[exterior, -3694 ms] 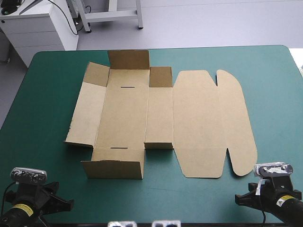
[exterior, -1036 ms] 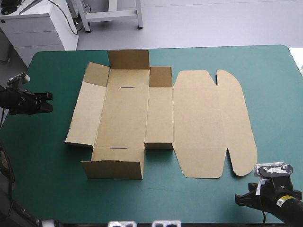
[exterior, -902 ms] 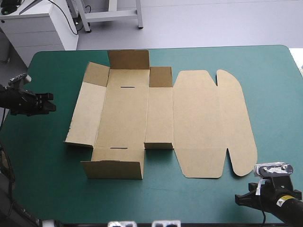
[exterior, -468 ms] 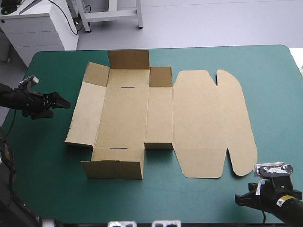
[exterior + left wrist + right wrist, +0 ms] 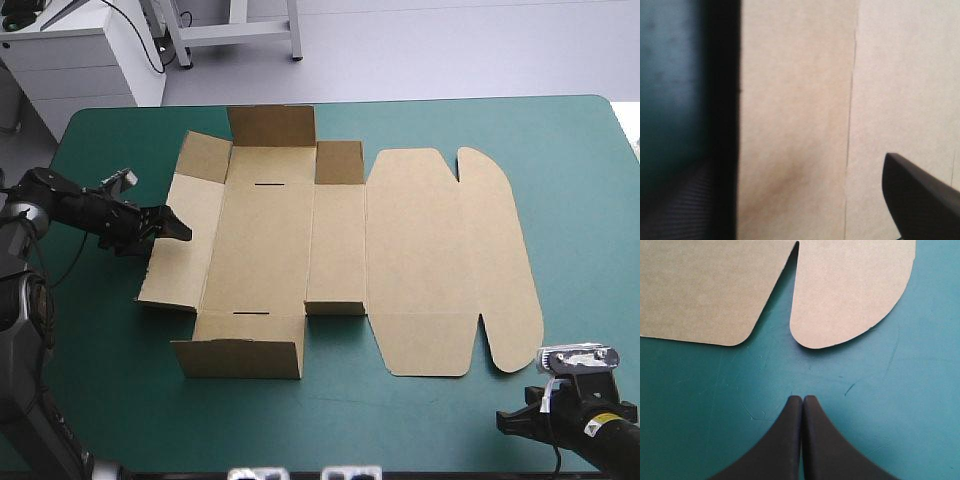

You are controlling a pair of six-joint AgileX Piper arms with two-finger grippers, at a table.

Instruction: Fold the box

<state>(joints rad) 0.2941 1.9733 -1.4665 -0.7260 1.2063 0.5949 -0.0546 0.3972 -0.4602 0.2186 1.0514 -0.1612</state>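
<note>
The left gripper (image 5: pixel 176 228) stands wide open, gripping nothing, one black finger over the flat brown cardboard box sheet (image 5: pixel 420 250), the other just outside its edge. The right gripper (image 5: pixel 802 401) is closed and empty over the teal-green cover (image 5: pixel 700 405), with the box's rounded flap just ahead.

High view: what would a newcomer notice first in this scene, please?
First the box, a large cut sheet of brown board lying open across the middle of the teal-green table, with a few flaps on its left half raised. Next the left gripper, open, right at the box's left edge. The right gripper sits shut by the table's near right corner, apart from the box.
</note>
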